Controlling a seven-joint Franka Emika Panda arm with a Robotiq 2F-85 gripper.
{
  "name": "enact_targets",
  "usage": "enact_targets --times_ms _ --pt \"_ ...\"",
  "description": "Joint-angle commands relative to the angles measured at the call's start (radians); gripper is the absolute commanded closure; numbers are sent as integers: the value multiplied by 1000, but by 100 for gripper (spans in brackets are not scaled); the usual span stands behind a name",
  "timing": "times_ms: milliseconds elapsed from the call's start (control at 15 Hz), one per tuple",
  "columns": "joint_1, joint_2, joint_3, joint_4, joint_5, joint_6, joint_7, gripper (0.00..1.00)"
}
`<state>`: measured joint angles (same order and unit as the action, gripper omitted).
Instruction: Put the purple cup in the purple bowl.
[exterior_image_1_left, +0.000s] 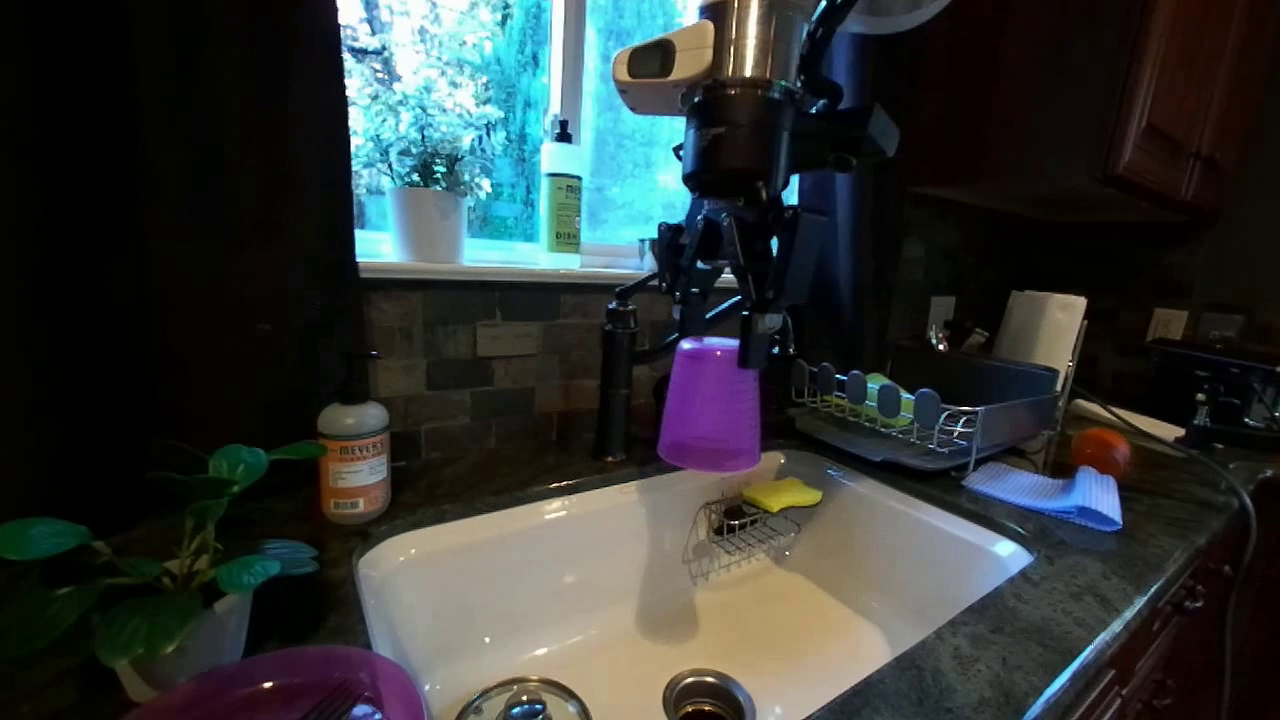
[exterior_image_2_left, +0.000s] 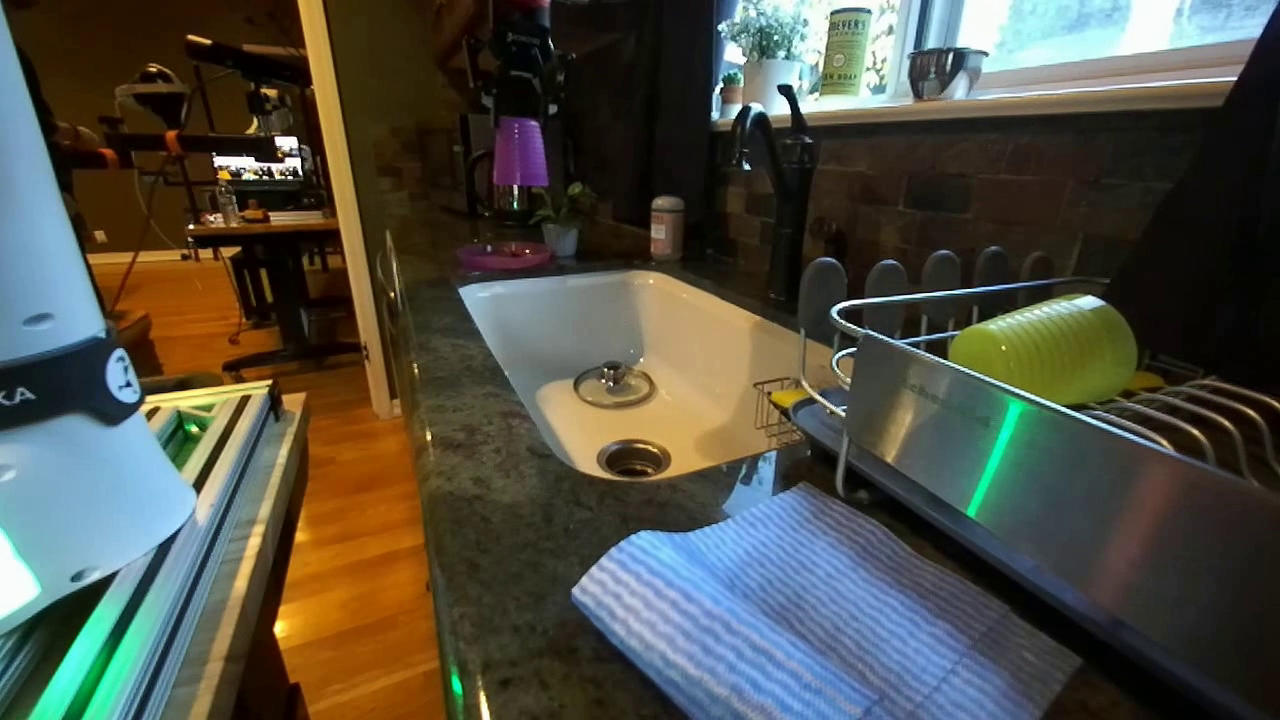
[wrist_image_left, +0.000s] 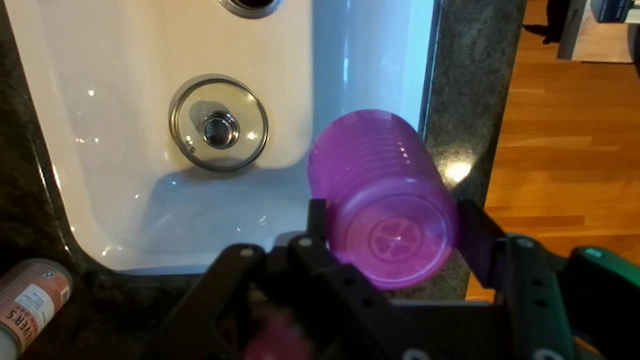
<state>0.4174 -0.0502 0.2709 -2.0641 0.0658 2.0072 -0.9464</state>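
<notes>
Purple cup (exterior_image_1_left: 708, 405) is hanging upside down in midair, the claw (wrist_image_left: 392, 220) grasping it near its base. Purple bowl (exterior_image_1_left: 270, 675) is sitting apart from it on the counter (exterior_image_2_left: 490, 470), by the sink (exterior_image_1_left: 500, 600) and next to a potted plant (exterior_image_1_left: 150, 622). Glass lid (wrist_image_left: 220, 129) is lying inside the sink.

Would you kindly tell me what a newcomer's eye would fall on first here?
Probably the bright purple, tapered plastic cup, held aloft, upside down, in the black, two-fingered tool. Next, perhaps, the glossy white, rectangular sink with a round, clear glass lid inside. Then the wide, round, purple plastic bowl on the dark counter beside the sink.
</notes>
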Motion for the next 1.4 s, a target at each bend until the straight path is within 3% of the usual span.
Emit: enact_targets --times_ms 0,333,733,1000,1333 --pt "-2 181 55 167 -27 30 -61 60" --pt "31 463 132 438 -70 5 -145 60" --pt "162 705 183 725 -174 -188 -217 60" --pt "262 784 147 852 -263 -235 -267 60" --pt "305 883 112 970 -277 -240 -336 60"
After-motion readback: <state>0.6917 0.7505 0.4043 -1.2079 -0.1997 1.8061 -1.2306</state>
